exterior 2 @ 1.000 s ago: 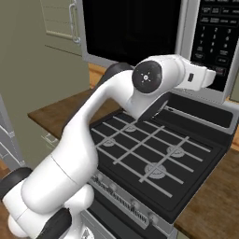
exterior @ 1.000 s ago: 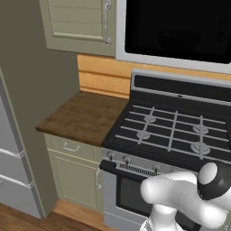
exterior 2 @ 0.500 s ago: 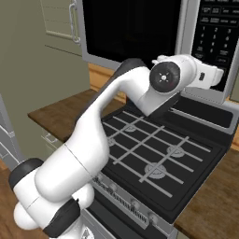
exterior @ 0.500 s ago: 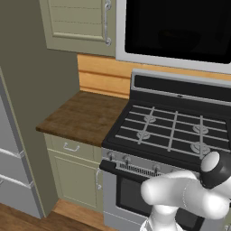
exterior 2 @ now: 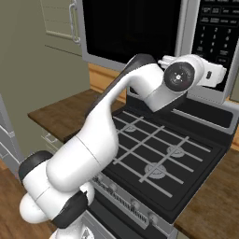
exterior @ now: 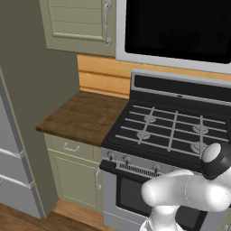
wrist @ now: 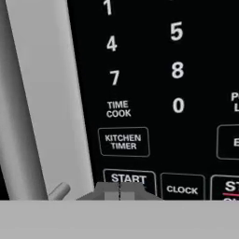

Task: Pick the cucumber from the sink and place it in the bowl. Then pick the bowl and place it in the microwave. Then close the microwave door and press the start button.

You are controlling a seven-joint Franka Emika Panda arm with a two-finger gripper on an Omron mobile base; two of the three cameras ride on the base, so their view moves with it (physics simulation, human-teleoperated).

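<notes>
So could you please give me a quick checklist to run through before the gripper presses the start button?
1. Microwave door closed: ok, it sits flush in the right base view.
2. Gripper lined up with START button: ok, the tips sit just below the label.
3. Fingers together for pressing: ok, the tips meet.
4. Contact with the button: cannot tell.
5. Bowl inside the microwave: cannot tell, the glass is dark.

Two base views over the range (exterior: pixel 173 131) from either side; hand view close against the microwave (wrist: pixel 154 93) keypad.
</notes>
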